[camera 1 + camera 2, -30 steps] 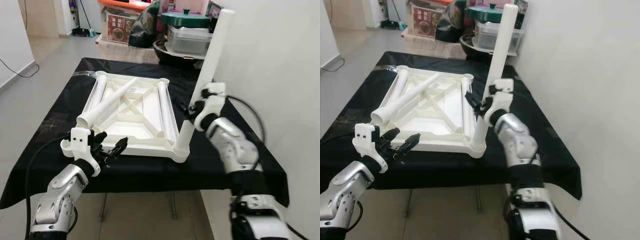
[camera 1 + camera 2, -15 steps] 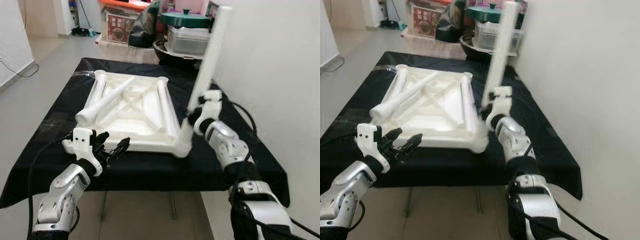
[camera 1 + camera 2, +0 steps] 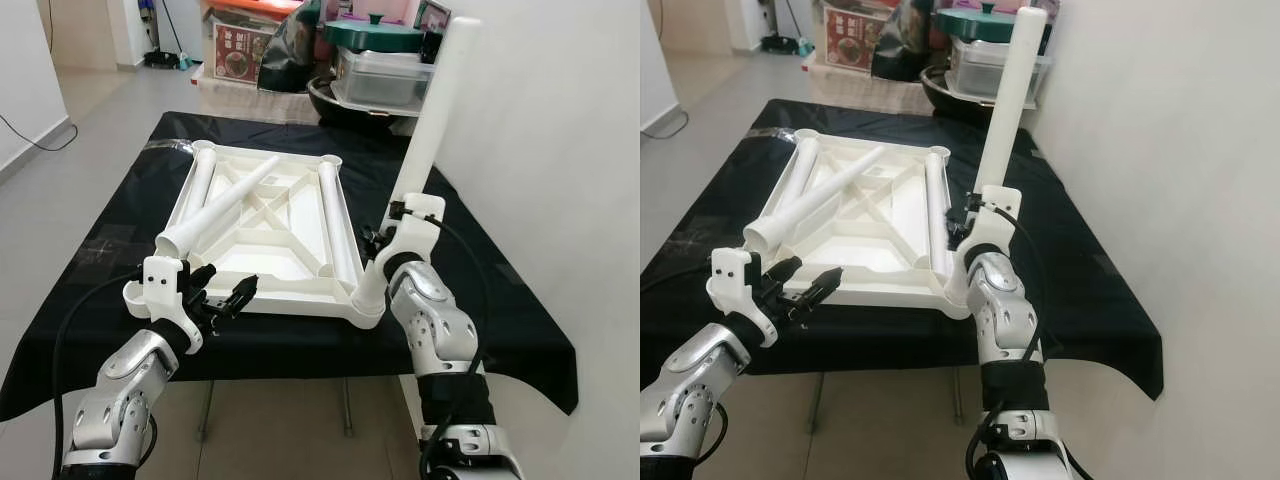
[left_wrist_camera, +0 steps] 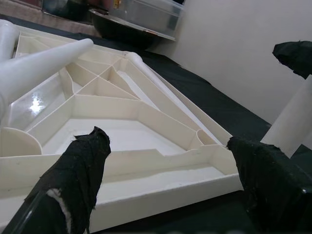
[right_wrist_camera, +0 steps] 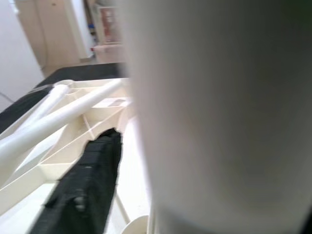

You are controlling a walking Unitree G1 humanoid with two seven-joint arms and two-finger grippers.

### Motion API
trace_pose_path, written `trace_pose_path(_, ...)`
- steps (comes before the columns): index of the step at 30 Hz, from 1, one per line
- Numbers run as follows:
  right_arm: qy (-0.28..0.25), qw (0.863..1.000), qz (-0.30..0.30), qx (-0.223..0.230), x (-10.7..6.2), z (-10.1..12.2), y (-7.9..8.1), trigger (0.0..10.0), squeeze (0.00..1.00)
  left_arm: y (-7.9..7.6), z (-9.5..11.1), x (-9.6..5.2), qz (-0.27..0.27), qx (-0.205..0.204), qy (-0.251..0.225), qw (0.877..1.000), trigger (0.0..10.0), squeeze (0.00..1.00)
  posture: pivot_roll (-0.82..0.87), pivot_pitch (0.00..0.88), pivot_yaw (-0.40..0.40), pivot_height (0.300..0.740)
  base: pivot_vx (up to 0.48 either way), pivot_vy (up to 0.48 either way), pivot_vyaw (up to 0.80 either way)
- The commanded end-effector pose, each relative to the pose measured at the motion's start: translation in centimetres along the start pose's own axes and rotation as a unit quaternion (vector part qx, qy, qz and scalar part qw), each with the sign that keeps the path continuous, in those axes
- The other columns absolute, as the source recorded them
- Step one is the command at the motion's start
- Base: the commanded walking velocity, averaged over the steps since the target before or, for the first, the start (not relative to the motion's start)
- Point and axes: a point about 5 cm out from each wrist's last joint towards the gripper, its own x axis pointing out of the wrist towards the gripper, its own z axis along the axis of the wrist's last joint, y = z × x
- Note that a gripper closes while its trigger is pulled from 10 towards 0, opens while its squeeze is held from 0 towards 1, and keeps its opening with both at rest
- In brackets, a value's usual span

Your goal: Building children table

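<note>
Steadied upright leg (image 3: pixel 425 150), right gripper (image 3: pixel 385 232)

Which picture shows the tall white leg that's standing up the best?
The right eye view: the standing leg shows whole, from its top down to the tabletop's corner, with the right gripper around it. The left eye view nearly matches. The right wrist view shows a blurry close-up; the left wrist view shows just a sliver.

White tabletop (image 3: pixel 270 225) and white leg (image 3: pixel 425 150) on a black cloth (image 3: pixel 470 290).
</note>
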Motion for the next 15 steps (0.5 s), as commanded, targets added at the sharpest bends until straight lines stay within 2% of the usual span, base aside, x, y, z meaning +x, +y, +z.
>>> trace_pose_path(1, -0.006, 0.999, 0.033, 0.006, 0.6, 0.7, 0.4, 10.0, 0.00, -0.2, -0.3, 0.2, -0.007, -0.008, 0.004, 1.000, 10.0, 0.00, 0.15, 0.000, -0.163, 0.740, 0.000, 0.000, 0.00)
trace_pose_path(2, -0.009, 0.998, 0.060, 0.015, 0.8, 1.4, 0.1, 10.0, 0.00, -0.2, -0.3, 0.2, -0.006, -0.008, 0.003, 1.000, 10.0, 0.00, 0.15, 0.000, -0.163, 0.740, 0.000, 0.000, 0.00)
trace_pose_path(3, -0.009, 0.998, 0.060, 0.015, 0.8, 1.4, 0.1, 10.0, 0.00, -0.2, -0.3, 0.2, -0.006, -0.008, 0.003, 1.000, 10.0, 0.00, 0.15, 0.000, -0.163, 0.740, 0.000, 0.000, 0.00)
trace_pose_path(4, -0.009, 0.993, 0.116, 0.030, 0.9, 2.1, -0.1, 10.0, 0.00, -0.2, -0.3, 0.2, -0.006, -0.008, 0.003, 1.000, 10.0, 0.00, 0.14, 0.000, -0.164, 0.740, 0.000, 0.000, 0.00)
trace_pose_path(5, -0.009, 0.993, 0.116, 0.030, 0.9, 2.1, -0.1, 10.0, 0.00, -0.2, -0.3, 0.2, -0.006, -0.008, 0.003, 1.000, 10.0, 0.00, 0.14, 0.000, -0.164, 0.740, 0.000, 0.000, 0.00)
trace_pose_path(6, 0.002, 0.980, 0.198, 0.024, 0.7, 2.0, -0.3, 10.0, 0.00, -0.2, -0.3, 0.2, -0.006, -0.008, 0.002, 1.000, 10.0, 0.00, 0.14, 0.000, -0.163, 0.740, 0.000, 0.000, 0.00)
trace_pose_path(8, 0.002, 0.980, 0.198, 0.024, 0.7, 2.0, -0.3, 10.0, 0.00, -0.2, -0.3, 0.2, -0.006, -0.008, 0.002, 1.000, 10.0, 0.00, 0.14, 0.000, -0.163, 0.740, 0.000, 0.000, 0.00)
trace_pose_path(9, 0.026, 0.971, 0.238, -0.007, 0.7, 0.9, -1.3, 10.0, 0.00, -0.2, -0.3, 0.2, -0.006, -0.007, 0.002, 1.000, 10.0, 0.00, 0.15, 0.000, -0.167, 0.740, 0.000, 0.000, 0.00)
trace_pose_path(10, 0.073, 0.962, 0.261, -0.031, 0.8, -1.1, -2.8, 4.7, 0.00, -0.2, -0.3, 0.2, -0.006, -0.006, 0.002, 1.000, 10.0, 0.00, 0.15, 0.000, -0.169, 0.740, 0.000, 0.000, 0.00)
trace_pose_path(12, 0.073, 0.962, 0.261, -0.031, 0.8, -1.1, -2.8, 4.7, 0.00, -0.2, -0.3, 0.2, -0.006, -0.006, 0.002, 1.000, 10.0, 0.00, 0.15, 0.000, -0.169, 0.740, 0.000, 0.000, 0.00)
trace_pose_path(13, 0.092, 0.966, 0.238, -0.039, 1.1, -1.8, -3.5, 0.0, 0.00, -0.2, -0.3, 0.2, -0.005, -0.006, 0.002, 1.000, 10.0, 0.00, 0.15, 0.000, -0.170, 0.740, 0.000, 0.000, 0.00)
trace_pose_path(14, 0.102, 0.977, 0.182, -0.037, 1.6, -2.1, -4.2, 0.0, 0.00, -0.2, -0.3, 0.2, -0.004, -0.006, 0.001, 1.000, 10.0, 0.00, 0.15, 0.000, -0.170, 0.740, 0.000, 0.000, 0.00)
trace_pose_path(15, 0.102, 0.977, 0.182, -0.037, 1.6, -2.1, -4.2, 0.0, 0.00, -0.2, -0.3, 0.2, -0.004, -0.006, 0.001, 1.000, 10.0, 0.00, 0.15, 0.000, -0.170, 0.740, 0.000, 0.000, 0.00)
